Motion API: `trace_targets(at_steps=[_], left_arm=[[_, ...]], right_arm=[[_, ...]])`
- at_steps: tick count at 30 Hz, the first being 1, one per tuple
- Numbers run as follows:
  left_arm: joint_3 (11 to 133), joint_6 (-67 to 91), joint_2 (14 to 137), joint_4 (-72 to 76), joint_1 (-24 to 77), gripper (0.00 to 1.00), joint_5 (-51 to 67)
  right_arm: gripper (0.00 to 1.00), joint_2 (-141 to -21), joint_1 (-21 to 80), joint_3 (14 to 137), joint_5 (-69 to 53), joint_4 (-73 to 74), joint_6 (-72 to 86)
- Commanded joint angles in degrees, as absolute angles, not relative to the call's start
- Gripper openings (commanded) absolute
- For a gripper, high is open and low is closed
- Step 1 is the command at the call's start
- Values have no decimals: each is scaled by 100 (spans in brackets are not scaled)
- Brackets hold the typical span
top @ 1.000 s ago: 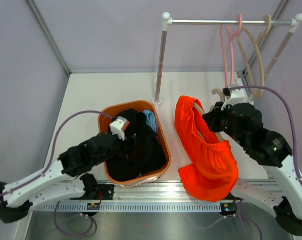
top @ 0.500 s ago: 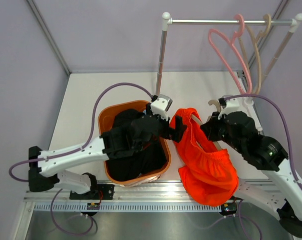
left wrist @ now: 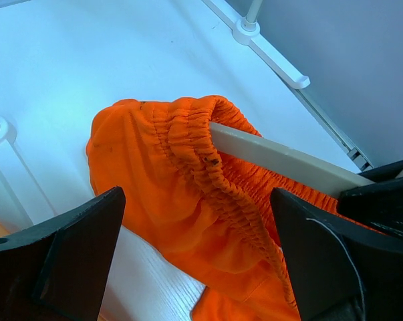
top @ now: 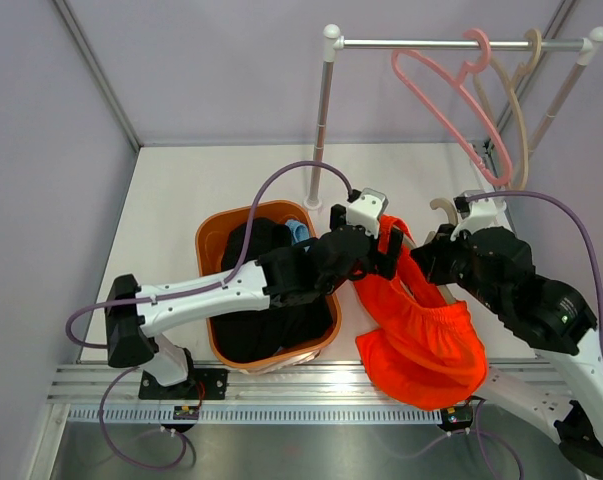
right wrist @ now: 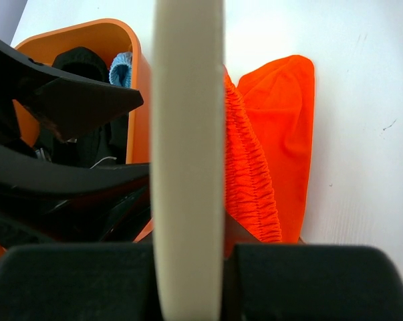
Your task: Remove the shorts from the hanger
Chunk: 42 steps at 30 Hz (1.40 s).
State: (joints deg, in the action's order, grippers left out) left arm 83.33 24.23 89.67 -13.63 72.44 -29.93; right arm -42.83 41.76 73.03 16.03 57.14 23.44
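The bright orange shorts (top: 421, 330) hang on a beige hanger (top: 443, 212) over the table, right of the basket. My right gripper (top: 433, 262) is shut on the hanger's bar (right wrist: 188, 134). My left gripper (top: 389, 248) is open, its jaws either side of the shorts' elastic waistband (left wrist: 208, 174), not touching it. The hanger bar (left wrist: 281, 160) runs through the waistband. The black shorts (top: 271, 300) and the light blue shorts (top: 299, 232) lie in the orange basket (top: 213, 240).
A clothes rail (top: 461, 44) on a white post (top: 321, 120) stands at the back right with a pink hanger (top: 441, 95) and beige hangers (top: 516, 110) on it. Walls close in the left, back and right.
My left arm has left the basket and reached right to the top of the orange shorts. The pink hanger on the rail has swung left. The right gripper keeps hold of the hanger.
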Motion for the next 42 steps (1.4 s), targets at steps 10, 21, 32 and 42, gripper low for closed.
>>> trace_targets(at_steps=[10,21,32,42], left_arm=[[8929,2426,9404,-1292,7251,61,-3138],[9421,2206,9720,-1880,6496,0,-3164],[9571,2101,10151,-2065,5793,0,-3007],[9510,1995,10609,-2136,5678,0,-2479]], right_arm=[[0,-4316,4254,7752,1688,5607,2241],[0,-4193,4254,7963,1521,5862,2241],[0,-3999,4254,8024,1538,5950,2224],[0,-4017,4254,8086,1600,5924,2145]])
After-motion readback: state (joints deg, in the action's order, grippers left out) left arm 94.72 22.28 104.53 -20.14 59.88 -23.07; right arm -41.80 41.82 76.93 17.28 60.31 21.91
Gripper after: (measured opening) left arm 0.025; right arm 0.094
